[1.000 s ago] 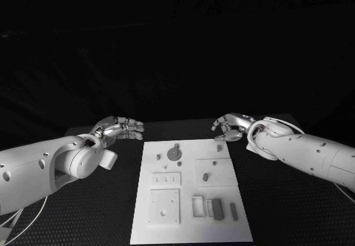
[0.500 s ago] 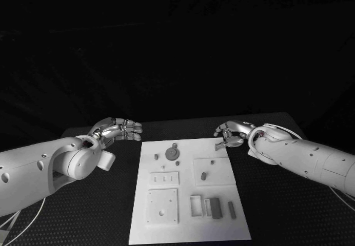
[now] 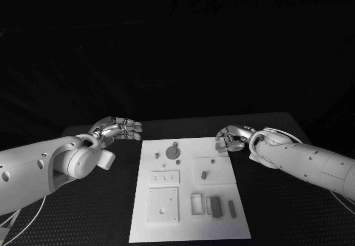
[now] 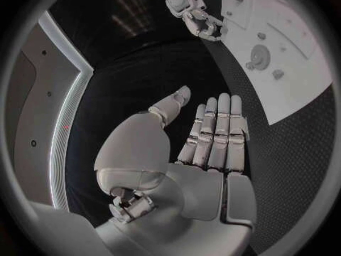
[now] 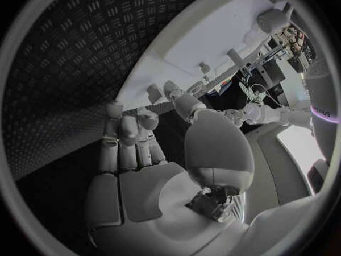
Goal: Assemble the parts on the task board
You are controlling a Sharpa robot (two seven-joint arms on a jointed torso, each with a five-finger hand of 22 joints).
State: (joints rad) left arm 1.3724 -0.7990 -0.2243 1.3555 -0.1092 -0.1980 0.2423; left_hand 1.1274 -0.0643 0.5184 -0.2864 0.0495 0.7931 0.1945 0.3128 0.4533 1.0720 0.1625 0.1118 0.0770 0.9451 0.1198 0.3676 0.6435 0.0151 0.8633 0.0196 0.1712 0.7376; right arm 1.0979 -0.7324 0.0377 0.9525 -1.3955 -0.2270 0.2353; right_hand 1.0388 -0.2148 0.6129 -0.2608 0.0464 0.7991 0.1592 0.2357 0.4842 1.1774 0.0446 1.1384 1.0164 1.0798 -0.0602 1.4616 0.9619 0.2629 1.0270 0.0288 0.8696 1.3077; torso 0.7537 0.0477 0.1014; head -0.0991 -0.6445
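Our right hand (image 3: 232, 138) curls its fingers at the board's (image 3: 185, 225) upper right corner; we cannot tell if it holds anything. Our left hand (image 3: 118, 128), fingers apart and empty, hovers left of the board, frame centre.

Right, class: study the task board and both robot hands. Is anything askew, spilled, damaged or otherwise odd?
Nothing stands out. The task board lies flat on the table, its small parts lying within its edges. The left robot hand is beside the board's far left corner, the right robot hand at its far right corner; nothing looks spilled or broken.
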